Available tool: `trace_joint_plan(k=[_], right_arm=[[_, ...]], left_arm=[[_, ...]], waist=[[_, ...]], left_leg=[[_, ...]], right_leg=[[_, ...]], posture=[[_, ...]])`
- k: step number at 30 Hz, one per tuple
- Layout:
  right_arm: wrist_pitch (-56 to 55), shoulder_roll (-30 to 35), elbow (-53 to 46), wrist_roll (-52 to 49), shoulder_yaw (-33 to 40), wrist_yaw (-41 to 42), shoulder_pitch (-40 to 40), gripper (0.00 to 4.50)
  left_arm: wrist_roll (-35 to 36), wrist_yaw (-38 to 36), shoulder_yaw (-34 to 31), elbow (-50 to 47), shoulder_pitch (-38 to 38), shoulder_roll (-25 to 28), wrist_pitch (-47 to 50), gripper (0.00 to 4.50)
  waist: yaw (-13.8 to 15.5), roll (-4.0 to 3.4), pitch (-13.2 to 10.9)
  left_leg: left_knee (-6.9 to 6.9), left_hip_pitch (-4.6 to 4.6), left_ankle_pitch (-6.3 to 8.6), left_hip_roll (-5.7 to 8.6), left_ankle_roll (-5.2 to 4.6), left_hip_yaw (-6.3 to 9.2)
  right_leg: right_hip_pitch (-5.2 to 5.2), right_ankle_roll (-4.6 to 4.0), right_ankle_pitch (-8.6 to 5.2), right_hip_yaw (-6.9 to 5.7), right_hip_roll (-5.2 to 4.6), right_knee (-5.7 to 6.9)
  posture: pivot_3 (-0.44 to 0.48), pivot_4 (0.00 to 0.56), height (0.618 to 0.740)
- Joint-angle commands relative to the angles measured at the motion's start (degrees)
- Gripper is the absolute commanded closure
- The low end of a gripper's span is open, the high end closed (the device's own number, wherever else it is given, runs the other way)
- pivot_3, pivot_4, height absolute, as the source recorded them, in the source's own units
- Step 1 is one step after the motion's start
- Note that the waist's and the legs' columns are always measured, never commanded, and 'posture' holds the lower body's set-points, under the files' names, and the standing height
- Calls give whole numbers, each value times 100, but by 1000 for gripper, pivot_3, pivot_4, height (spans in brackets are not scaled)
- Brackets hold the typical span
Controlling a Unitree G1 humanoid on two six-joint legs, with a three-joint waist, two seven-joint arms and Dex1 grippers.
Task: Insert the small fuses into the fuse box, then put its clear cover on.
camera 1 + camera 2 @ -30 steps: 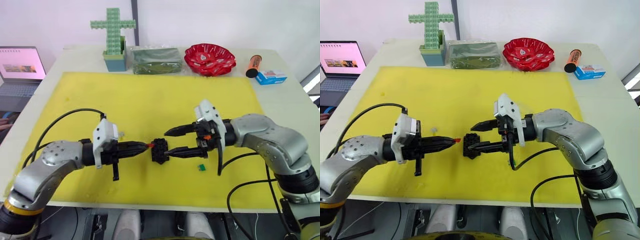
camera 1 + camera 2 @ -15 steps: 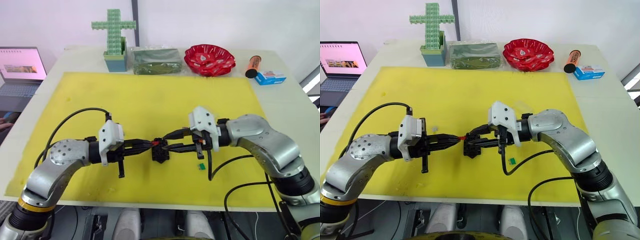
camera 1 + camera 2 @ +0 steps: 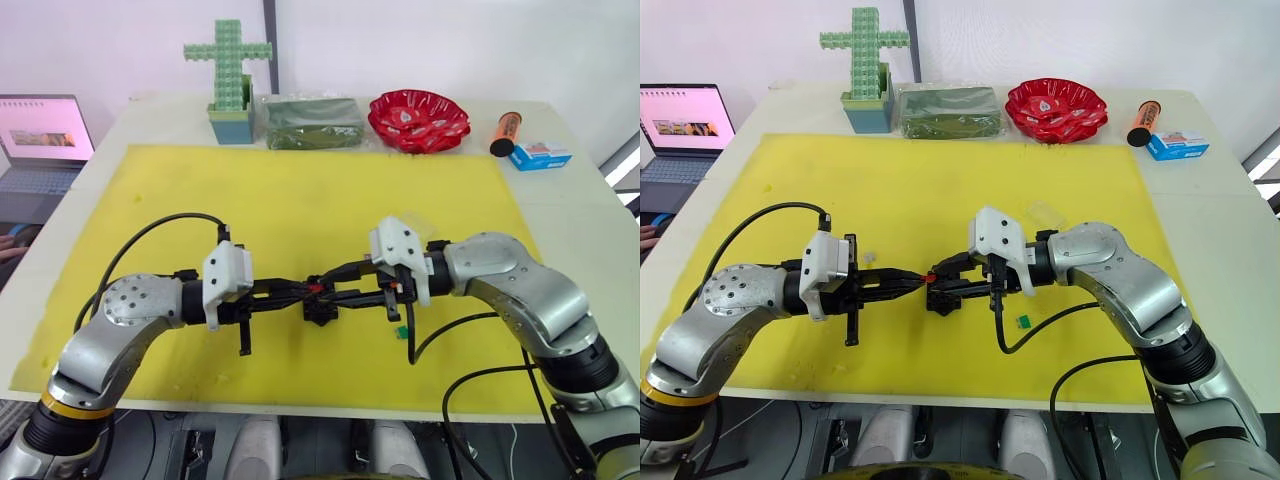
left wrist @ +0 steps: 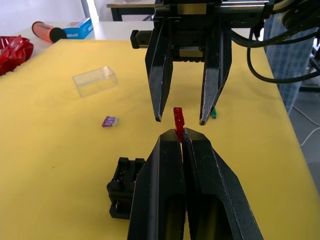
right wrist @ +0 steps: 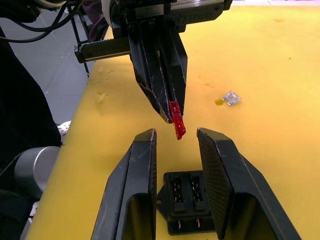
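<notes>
Red fuse [image 4: 178,118] is sticking out from the tips of the left pincer [image 4: 181,137], whose fingers are clamped together on it, just above the fuse box [image 5: 189,201] that is sitting on the yellow mat [image 3: 300,190]. Facing it, the right pincer [image 5: 176,137] is holding its fingers apart on either side of the fuse without touching it. Purplish-grey fuse [image 4: 109,121], green fuse [image 3: 1022,321] and clear cover [image 4: 94,81] are lying apart on the mat.
</notes>
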State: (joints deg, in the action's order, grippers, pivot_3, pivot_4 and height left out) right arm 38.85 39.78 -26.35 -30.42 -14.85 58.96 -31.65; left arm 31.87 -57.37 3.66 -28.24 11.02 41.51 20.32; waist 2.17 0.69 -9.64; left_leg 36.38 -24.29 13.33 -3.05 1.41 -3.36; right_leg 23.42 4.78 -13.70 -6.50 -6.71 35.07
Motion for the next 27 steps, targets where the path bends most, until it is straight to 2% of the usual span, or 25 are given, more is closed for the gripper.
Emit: trace_joint_plan(k=[1, 4, 6, 9, 19, 22, 27], right_arm=[[-18, -36, -153, -80, 123, 17, -43, 3206], [-30, -30, -123, -80, 128, 39, -48, 3206], [-56, -48, -91, -67, 131, 37, -50, 3512], [-11, -119, -69, -151, 177, 11, -78, 4453], [2, -85, -64, -204, 207, 154, -101, 4453], [13, -84, -62, -211, 206, 166, -108, 4500], [-6, -35, -54, -72, 125, 136, -114, 4500]], left_arm=[[17, -33, -59, -232, 6, -9, -79, 4500], [33, -24, -59, -264, 4, -4, -45, 4500], [35, -26, -56, -287, 2, 4, -28, 4500], [43, -44, -56, -314, -3, 21, 1, 4500], [4, -93, -87, -330, -117, 67, -45, 4500], [37, -80, -112, -335, -137, 76, -14, 3789], [-87, -155, -276, -249, -444, 181, -191, 1983]], waist=[[0, 0, 0], [0, 0, 0], [0, 0, 0], [-1, 1, 0], [-1, 0, 1], [-1, 0, 1], [-5, 1, 1]], left_leg=[[0, 0, 0, 0, 0, 0], [0, 0, 0, 0, 0, 0], [1, 0, 0, 0, 0, 1], [2, 1, 0, 0, 0, 1], [6, 3, 0, 0, 0, 2], [7, 3, 0, 0, 0, 3], [10, 3, 0, 0, 0, 4]], right_leg=[[0, 0, 0, 0, 0, 0], [0, 0, 0, 0, 0, 1], [-1, 0, 0, 0, 0, 1], [-2, 0, 0, 0, 0, 3], [-4, 0, 0, 0, 0, 6], [-5, 0, 0, 0, 0, 7], [-6, 1, 0, 0, 0, 8]], posture=[[0, 150, 740], [0, 150, 740], [0, 150, 740], [0, 150, 740], [0, 150, 740], [0, 150, 740], [0, 150, 740]])
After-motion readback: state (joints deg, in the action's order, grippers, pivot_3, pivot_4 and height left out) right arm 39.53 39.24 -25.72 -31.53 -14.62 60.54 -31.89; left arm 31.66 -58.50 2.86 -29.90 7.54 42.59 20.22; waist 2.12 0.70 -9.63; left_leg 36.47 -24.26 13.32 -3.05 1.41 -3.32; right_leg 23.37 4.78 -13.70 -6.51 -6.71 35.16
